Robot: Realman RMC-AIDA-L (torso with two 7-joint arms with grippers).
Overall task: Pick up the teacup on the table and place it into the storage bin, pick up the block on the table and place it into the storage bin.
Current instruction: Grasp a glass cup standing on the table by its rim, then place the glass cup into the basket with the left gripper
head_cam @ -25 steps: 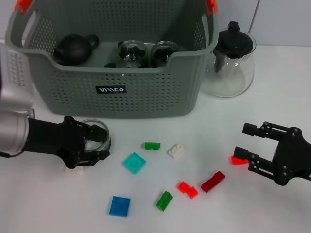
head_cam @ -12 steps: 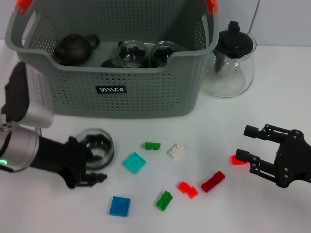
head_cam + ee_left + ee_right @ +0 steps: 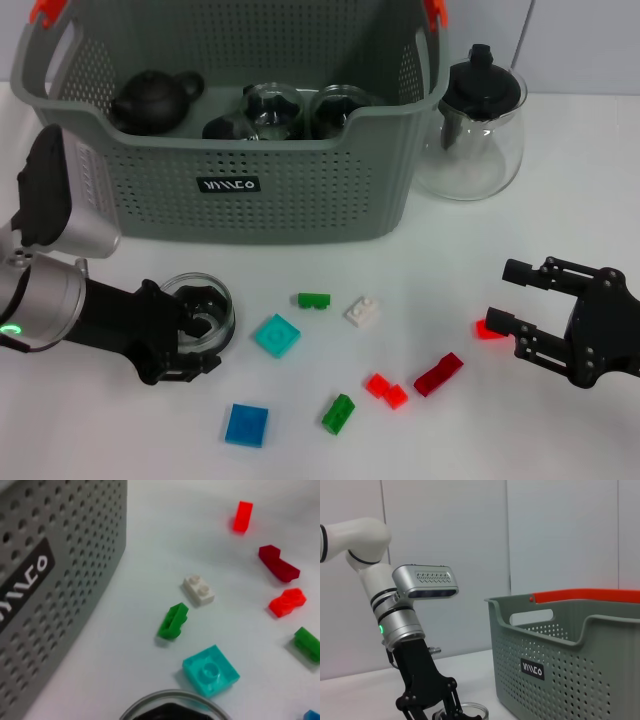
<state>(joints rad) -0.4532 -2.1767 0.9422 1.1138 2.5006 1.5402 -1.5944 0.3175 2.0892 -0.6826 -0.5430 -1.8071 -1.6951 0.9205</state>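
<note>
Left gripper (image 3: 196, 330), fingers closing on the glass teacup (image 3: 200, 308) on the table; storage bin (image 3: 300, 195) rises just behind it; right gripper (image 3: 515, 297), spread, beside a red block (image 3: 490, 329).

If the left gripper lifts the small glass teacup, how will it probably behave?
The teacup looks like clear glass, so probably stiff, smooth and somewhat slippery between the left gripper fingers. It seems small and thin-walled, likely light but fragile. Being short and wide, it probably resists tipping.
</note>
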